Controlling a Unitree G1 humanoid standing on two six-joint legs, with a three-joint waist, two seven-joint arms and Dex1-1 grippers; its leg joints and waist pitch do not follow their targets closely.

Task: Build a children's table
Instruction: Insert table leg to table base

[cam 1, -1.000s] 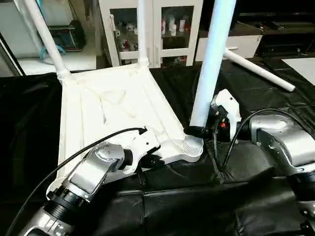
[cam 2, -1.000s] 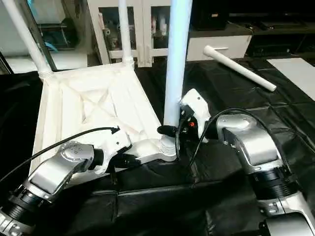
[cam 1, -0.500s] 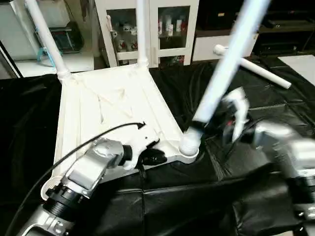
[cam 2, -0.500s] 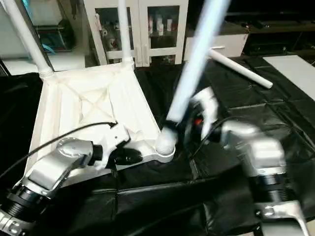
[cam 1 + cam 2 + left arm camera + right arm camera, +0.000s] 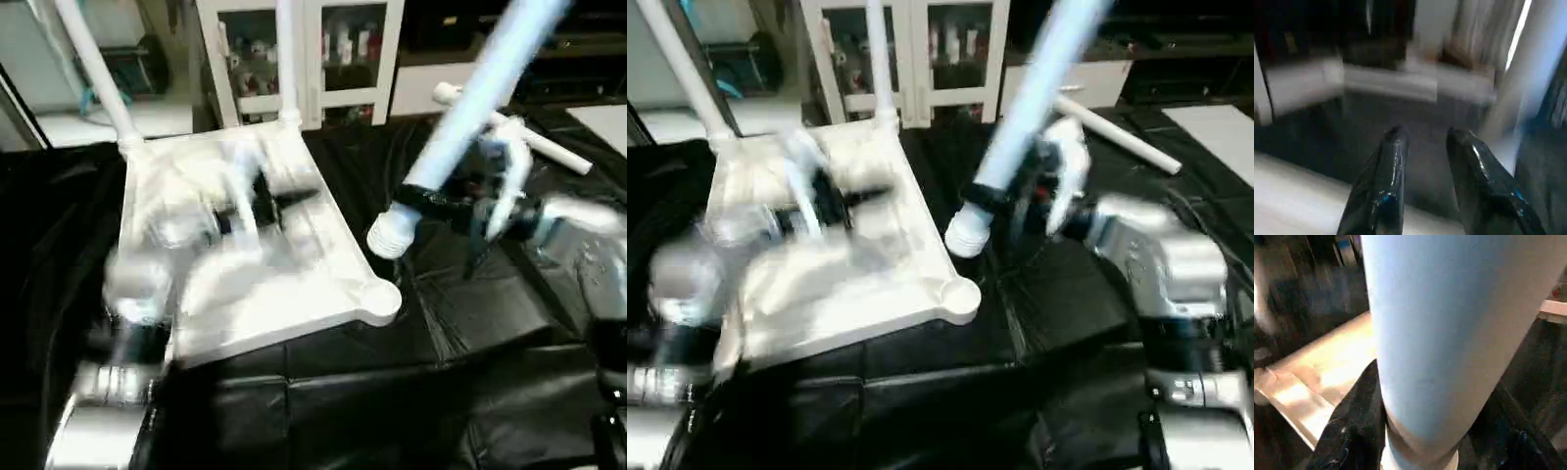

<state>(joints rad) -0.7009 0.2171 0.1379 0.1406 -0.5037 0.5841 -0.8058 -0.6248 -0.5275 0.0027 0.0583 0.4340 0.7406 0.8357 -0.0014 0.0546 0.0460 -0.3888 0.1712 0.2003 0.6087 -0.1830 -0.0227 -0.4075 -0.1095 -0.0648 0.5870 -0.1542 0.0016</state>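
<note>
The tabletop (image 5: 245, 284) lay underside up on the left half of the black-covered worktop (image 5: 460, 323), ribbed face showing. Two legs stood upright in its far corner sockets: the left leg (image 5: 93, 69) at the far-left corner and the middle leg (image 5: 287, 59) at the far-right corner. The near-right socket (image 5: 377, 294) was open, with no leg in it.

The left gripper (image 5: 1422, 142) hovered above the middle of the tabletop, heavily blurred in the head views. In the left wrist view its jaws were apart, with nothing between them; the black fingers (image 5: 1386, 176) pointed out past the tabletop edge.

To the right of the tabletop, the right gripper (image 5: 436, 201) had its jaws clamped on the third leg (image 5: 470, 98) near its lower, threaded end (image 5: 390, 233). That leg was tilted, its top leaning away to the right, and its threaded end hung in the air just beyond and above the near-right socket, not touching it. The right wrist view showed the black fingers (image 5: 1352, 431) on either side of the tube.

A fourth leg (image 5: 514, 132) lay flat near the far-right part of the worktop, well apart from the tabletop.
</note>
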